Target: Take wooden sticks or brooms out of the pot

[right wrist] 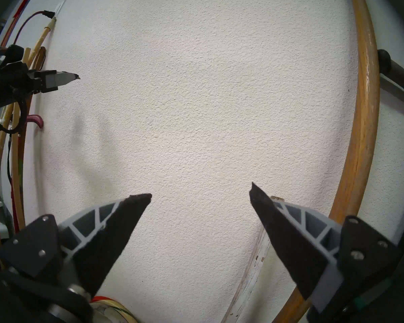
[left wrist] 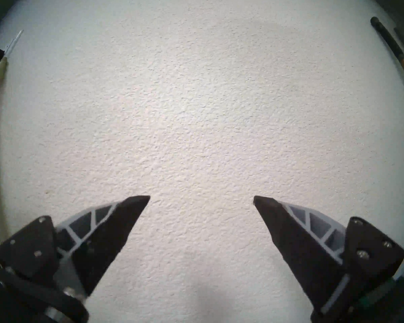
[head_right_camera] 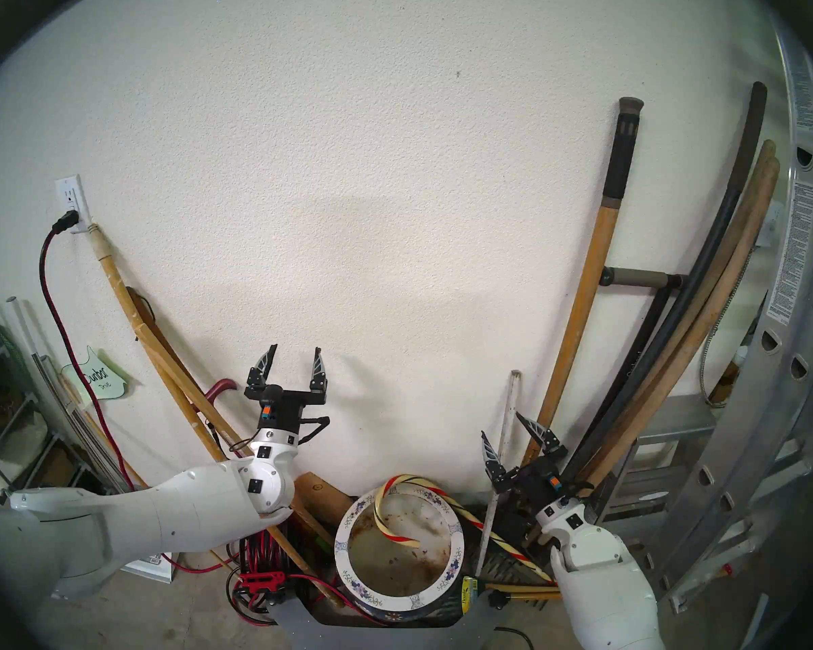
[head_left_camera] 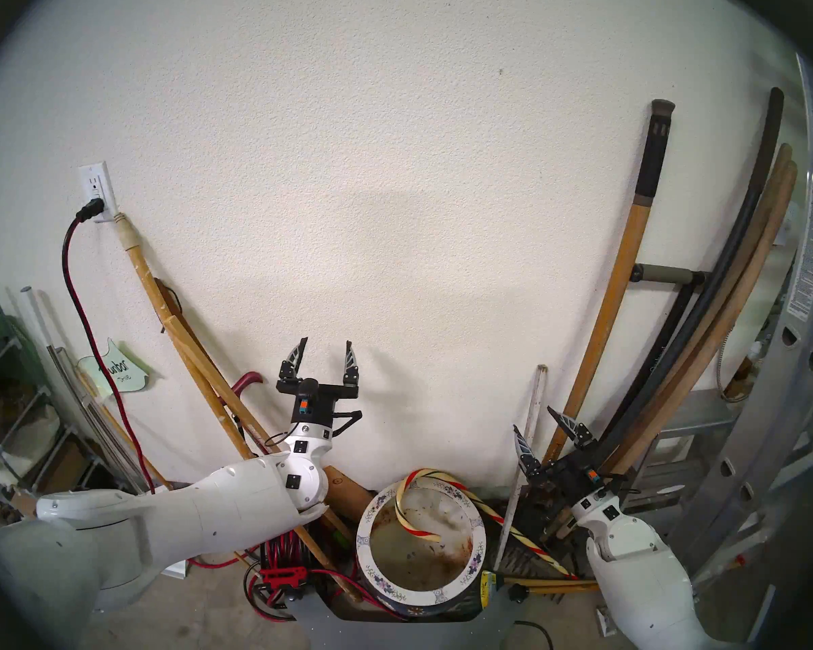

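- Far left: pale yellow pole (head_left_camera: pixel 160 302) leans on the wall, out of the pot, top by the outlet (head_left_camera: pixel 97 191).
- Left pincer (head_left_camera: pixel 326 349) spread wide, empty, raised toward the wall.
- Centre: pot (head_left_camera: pixel 421 597) on the floor; only the striped cane's (head_left_camera: pixel 447 482) hook hangs over the rim, its shaft running outside to the right.
- Grey-white slat (head_left_camera: pixel 531 428) stands against the wall, right of the pot.
- Right pincer (head_left_camera: pixel 533 417) spread wide, empty, slat beside one finger.
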`<state>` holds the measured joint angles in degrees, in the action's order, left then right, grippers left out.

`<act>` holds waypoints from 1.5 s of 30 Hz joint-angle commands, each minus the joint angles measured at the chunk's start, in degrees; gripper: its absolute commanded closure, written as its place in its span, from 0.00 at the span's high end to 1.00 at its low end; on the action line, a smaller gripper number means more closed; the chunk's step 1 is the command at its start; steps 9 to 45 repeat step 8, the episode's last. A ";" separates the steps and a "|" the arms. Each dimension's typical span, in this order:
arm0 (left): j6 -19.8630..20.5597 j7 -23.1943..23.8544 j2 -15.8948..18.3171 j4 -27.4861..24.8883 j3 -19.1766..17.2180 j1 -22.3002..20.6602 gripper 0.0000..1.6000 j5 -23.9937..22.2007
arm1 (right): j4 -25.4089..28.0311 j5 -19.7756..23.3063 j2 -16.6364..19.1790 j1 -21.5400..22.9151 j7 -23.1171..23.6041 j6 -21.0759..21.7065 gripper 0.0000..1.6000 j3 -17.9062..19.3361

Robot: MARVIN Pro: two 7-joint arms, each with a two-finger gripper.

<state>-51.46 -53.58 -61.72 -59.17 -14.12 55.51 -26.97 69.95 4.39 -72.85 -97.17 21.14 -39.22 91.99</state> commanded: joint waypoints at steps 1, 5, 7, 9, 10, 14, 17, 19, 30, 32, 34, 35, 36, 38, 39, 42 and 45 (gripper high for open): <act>-2.63 -3.01 -7.11 6.54 -1.03 -1.37 1.00 -0.82 | 0.19 0.09 -0.11 0.00 -0.01 -0.12 1.00 -0.02; -2.46 -4.40 -10.01 10.47 -2.24 -1.34 1.00 0.92 | 0.19 0.09 -0.11 0.00 -0.01 -0.12 1.00 -0.03; -2.80 -4.36 -10.56 11.31 -2.57 -1.30 1.00 1.17 | 0.19 0.09 -0.11 0.00 -0.01 -0.12 1.00 -0.03; -3.19 -4.20 -11.12 12.20 -3.01 -1.24 1.00 1.46 | 0.19 0.10 -0.11 0.00 -0.01 -0.13 1.00 -0.03; -3.19 -4.20 -11.12 12.20 -3.01 -1.24 1.00 1.46 | 0.19 0.10 -0.11 0.00 -0.01 -0.13 1.00 -0.03; -3.19 -4.20 -11.12 12.20 -3.01 -1.24 1.00 1.46 | 0.19 0.10 -0.11 0.00 -0.01 -0.13 1.00 -0.03; -3.19 -4.20 -11.12 12.20 -3.01 -1.24 1.00 1.46 | 0.19 0.10 -0.11 0.00 -0.01 -0.13 1.00 -0.03; -3.19 -4.20 -11.12 12.20 -3.01 -1.24 1.00 1.46 | 0.19 0.10 -0.11 0.00 -0.01 -0.13 1.00 -0.03; -3.19 -4.20 -11.12 12.20 -3.01 -1.24 1.00 1.46 | 0.19 0.10 -0.11 0.00 -0.01 -0.13 1.00 -0.03; -3.19 -4.20 -11.12 12.20 -3.01 -1.24 1.00 1.46 | 0.19 0.10 -0.11 0.00 -0.01 -0.13 1.00 -0.03; -3.19 -4.20 -11.12 12.20 -3.01 -1.24 1.00 1.46 | 0.19 0.10 -0.11 0.00 -0.01 -0.13 1.00 -0.03; -3.19 -4.20 -11.12 12.20 -3.01 -1.24 1.00 1.46 | 0.19 0.10 -0.11 0.00 -0.01 -0.13 1.00 -0.03; -3.19 -4.20 -11.12 12.20 -3.01 -1.24 1.00 1.46 | 0.19 0.10 -0.11 0.00 -0.01 -0.13 1.00 -0.03; -3.19 -4.20 -11.12 12.20 -3.01 -1.24 1.00 1.46 | 0.19 0.10 -0.11 0.00 -0.01 -0.13 1.00 -0.03; -3.19 -4.20 -11.12 12.20 -3.01 -1.24 1.00 1.46 | 0.19 0.10 -0.11 0.00 -0.01 -0.13 1.00 -0.03; -3.19 -4.20 -11.12 12.20 -3.01 -1.24 1.00 1.46 | 0.19 0.10 -0.11 0.00 -0.01 -0.13 1.00 -0.03; -3.19 -4.20 -11.12 12.20 -3.01 -1.24 1.00 1.46 | 0.19 0.10 -0.11 0.00 -0.01 -0.13 1.00 -0.03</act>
